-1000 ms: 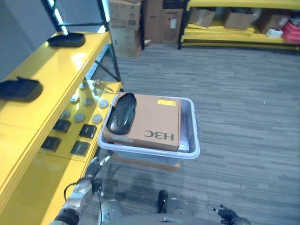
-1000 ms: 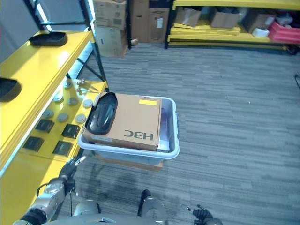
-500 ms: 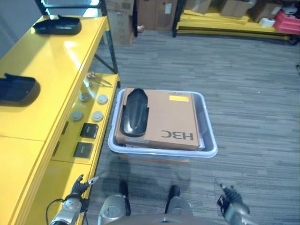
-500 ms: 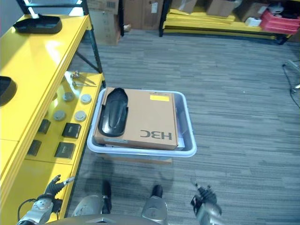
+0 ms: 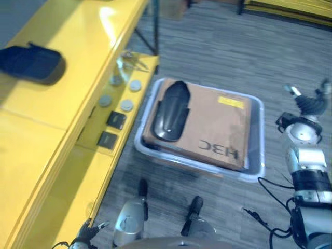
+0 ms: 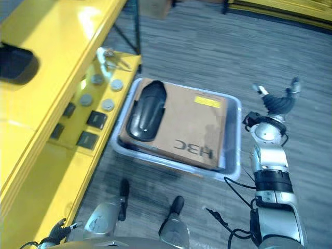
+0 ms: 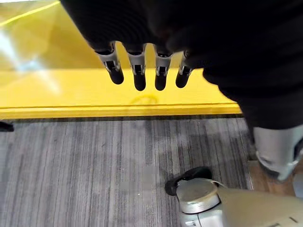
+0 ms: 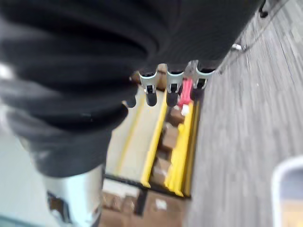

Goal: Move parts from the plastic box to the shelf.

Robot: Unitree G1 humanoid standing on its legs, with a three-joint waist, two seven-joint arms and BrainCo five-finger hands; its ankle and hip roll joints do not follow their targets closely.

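right arm up, nothing picked yet

since 0.5 s ago i see the right hand (image 6: 279, 104) risen beside the plastic box (image 6: 234, 136), fingers relaxed, empty. left hand (image 7: 142, 71) low by shelf (image 5: 62, 104), open. black part (image 6: 146, 111) unmoved atop cardboard box (image 6: 192, 129).

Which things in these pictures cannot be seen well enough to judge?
- Inside of the plastic box: the cardboard box covers it in both eye views, so any parts below are hidden.
- Black part on the shelf: cut off by the picture's edge in the right eye view.
- Left hand: at the bottom edge of the eye views, too small.
- Small shelf items: too small to identify.
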